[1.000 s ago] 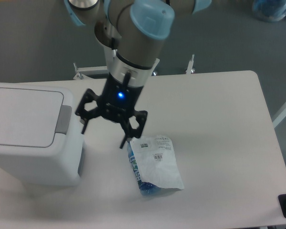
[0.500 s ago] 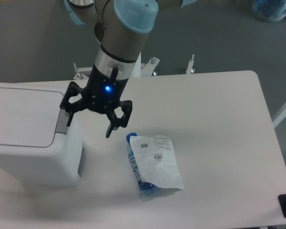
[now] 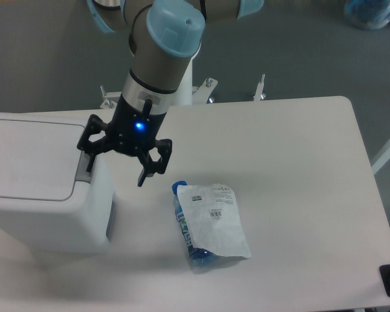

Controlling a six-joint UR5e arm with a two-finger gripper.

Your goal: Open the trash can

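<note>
At table's left edge: trash can (image 3: 39,185), lid flat and shut.

Noted grey latch strip (image 3: 83,170) on the trash can's right rim, partly covered by one black finger. Gripper (image 3: 117,162) directly over that right edge, jaws spread wide, nothing held, blue light lit on its body; other finger hanging off the trash can's right side above bare table (image 3: 299,162). Further right of the trash can, well apart: blue bottle partly covered by white labelled sheet, lying flat.
</note>
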